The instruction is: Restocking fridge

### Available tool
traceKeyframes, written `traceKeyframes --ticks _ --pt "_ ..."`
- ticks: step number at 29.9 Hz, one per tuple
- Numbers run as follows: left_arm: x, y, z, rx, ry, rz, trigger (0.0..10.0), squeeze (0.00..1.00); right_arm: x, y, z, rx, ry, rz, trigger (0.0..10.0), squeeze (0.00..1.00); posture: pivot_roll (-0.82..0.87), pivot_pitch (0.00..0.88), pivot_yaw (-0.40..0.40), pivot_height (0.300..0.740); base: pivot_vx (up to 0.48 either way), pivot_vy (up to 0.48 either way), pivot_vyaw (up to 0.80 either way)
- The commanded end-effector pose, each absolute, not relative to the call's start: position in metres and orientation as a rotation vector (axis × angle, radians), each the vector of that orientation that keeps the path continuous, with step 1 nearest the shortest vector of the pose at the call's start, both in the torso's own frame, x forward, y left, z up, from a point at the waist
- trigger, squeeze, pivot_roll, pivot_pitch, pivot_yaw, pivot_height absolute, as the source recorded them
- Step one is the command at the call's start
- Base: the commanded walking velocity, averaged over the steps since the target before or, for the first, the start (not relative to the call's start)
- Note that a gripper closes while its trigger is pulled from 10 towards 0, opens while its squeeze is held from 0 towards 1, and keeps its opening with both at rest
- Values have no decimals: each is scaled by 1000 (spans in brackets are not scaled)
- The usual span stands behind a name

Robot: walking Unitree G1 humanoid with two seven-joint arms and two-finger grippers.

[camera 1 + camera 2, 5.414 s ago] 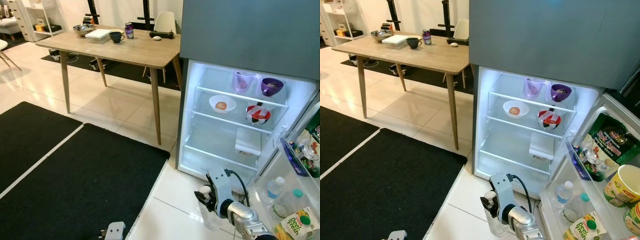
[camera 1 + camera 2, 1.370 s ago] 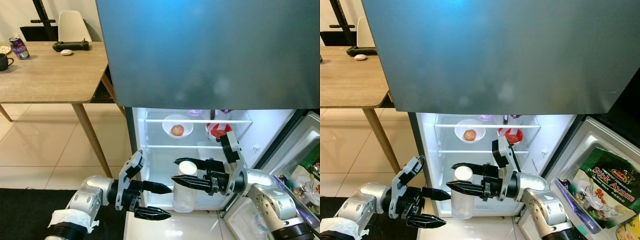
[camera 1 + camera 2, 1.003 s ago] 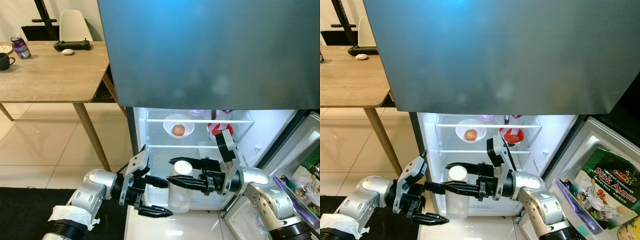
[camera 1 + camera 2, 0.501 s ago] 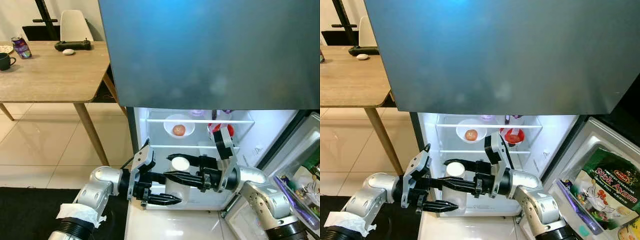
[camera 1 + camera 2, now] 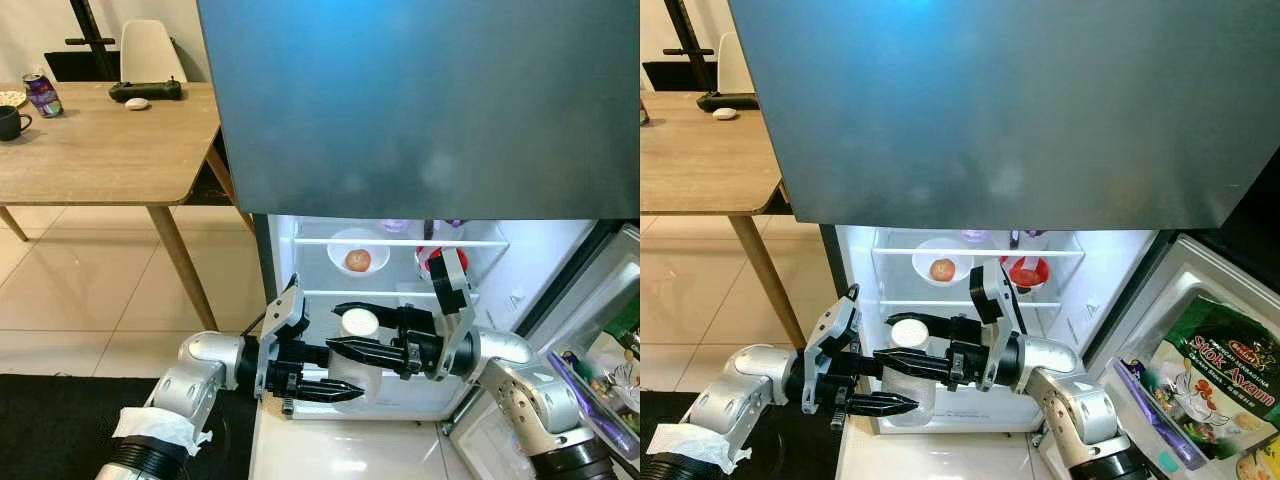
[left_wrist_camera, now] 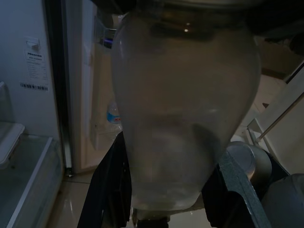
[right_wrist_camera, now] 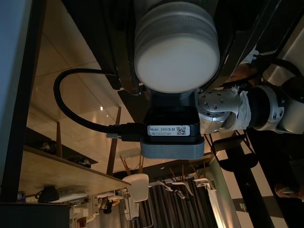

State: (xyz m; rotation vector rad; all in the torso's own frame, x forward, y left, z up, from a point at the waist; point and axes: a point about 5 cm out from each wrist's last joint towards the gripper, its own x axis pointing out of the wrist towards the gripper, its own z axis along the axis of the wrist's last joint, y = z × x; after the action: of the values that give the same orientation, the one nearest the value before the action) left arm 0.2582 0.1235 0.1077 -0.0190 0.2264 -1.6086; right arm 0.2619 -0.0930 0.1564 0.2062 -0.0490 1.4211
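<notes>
Two grippers hold one translucent plastic jug (image 5: 350,368) in front of the open fridge (image 5: 480,300): the left gripper (image 5: 330,390) has its fingers set wide apart around the lower body, and the right gripper (image 5: 345,335) clasps the neck below the white lid (image 5: 359,323). The jug stands upright, long axis vertical, lid on top. It looks light, smooth and rather slippery, so the neck seems the safer hold. Behind it, the bowl with an apple (image 5: 356,252) rests on a shelf.

Frosted, seemingly plastic jar (image 6: 183,123); glossy floor tiles (image 5: 110,300).

Shelf (image 5: 400,243): bowls (image 5: 357,252), maybe fruit.
</notes>
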Motion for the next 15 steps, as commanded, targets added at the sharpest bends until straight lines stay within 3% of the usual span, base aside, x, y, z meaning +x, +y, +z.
traceKeyframes --ticks 1,2,4,6,15 --pt "251 113 106 -40 219 -1665 0 0 269 -100 162 226 -76 1352 10000 302 -48 0 -15 740 0 0 0" --pt "251 113 106 -40 219 -1665 0 0 269 -100 162 226 -76 1352 10000 302 -48 0 -15 740 0 0 0" --pt "251 113 106 -43 217 -1663 0 0 268 -102 162 235 -78 1352 10000 1000 -49 0 -15 740 0 0 0" --pt "251 113 107 -45 215 -1658 10000 0 269 -103 161 233 -81 1345 10000 1000 -49 0 -16 740 0 0 0" --pt "254 114 109 -45 205 -1635 10000 0 270 -114 160 214 -72 1326 10000 1000 -47 0 -22 740 0 0 0"
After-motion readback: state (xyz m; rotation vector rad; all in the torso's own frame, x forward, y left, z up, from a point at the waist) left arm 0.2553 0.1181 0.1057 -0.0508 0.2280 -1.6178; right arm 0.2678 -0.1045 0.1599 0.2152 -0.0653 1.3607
